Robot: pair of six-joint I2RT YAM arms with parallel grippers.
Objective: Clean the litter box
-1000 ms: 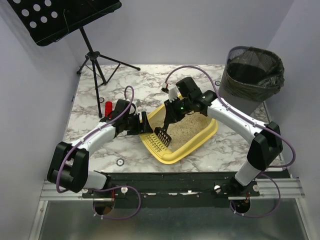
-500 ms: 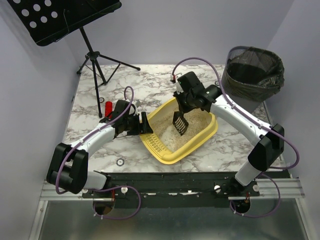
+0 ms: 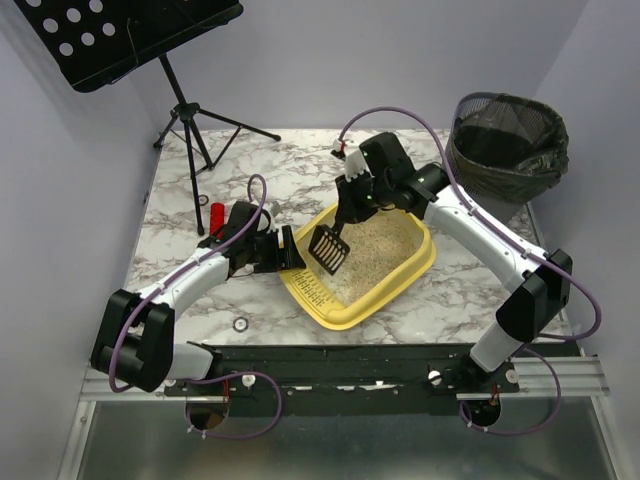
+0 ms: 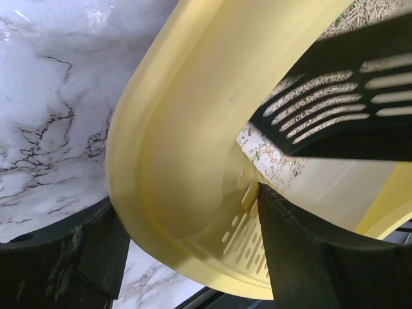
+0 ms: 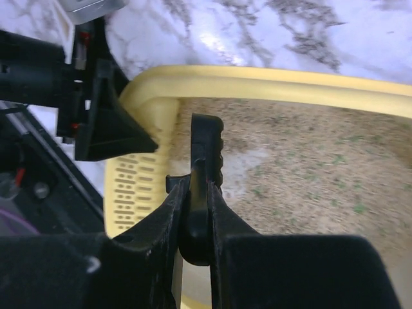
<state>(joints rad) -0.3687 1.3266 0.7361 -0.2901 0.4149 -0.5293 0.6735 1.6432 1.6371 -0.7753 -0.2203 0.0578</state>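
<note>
Two arms meet over one yellow litter box (image 3: 345,318), which lies slantwise in the middle of the marble table (image 3: 300,165), its sieve end toward the left arm. The left gripper (image 3: 289,250) straddles the rim at that end, one finger outside the wall and one inside, both pressed against the plastic. The right gripper (image 3: 351,200) is clamped tight on the handle of the one black slotted scoop (image 3: 328,250), held above the litter. One mesh bin (image 3: 500,170) stands at the far right corner, one music stand (image 3: 120,35) far left, one small red object (image 3: 216,217) beside the left arm
</note>
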